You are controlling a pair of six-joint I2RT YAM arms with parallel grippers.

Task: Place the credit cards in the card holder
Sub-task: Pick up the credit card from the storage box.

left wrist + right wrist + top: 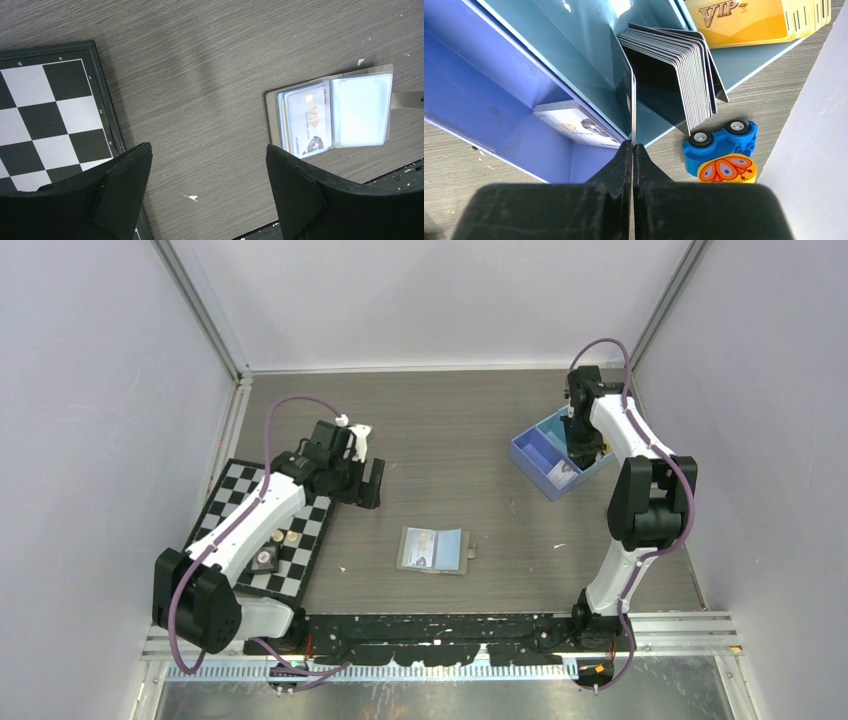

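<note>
Where the card holder (433, 550) lies: spread open on the table between the two arms, toward the near edge, with bare wood on every side.
Holder pockets: a whitish VIP card (307, 120) sits in one pale blue pocket; the snap tab (407, 100) sticks out past the other.
Left gripper (209, 150): jaws wide apart and holding nothing, hovering over the chessboard (50, 115) border and bare table.
Right gripper (633, 147): jaws pressed together on the near edge of a dark card (624, 95), which stands on edge beside a divider in the blue tray (499, 75).
Tray contents: dark card stack (684, 70), gold VIP cards (744, 17), whitish stack (574, 122).
Tray surroundings: close to the right wall; a toy car (721, 140) sits just outside the rim.
</note>
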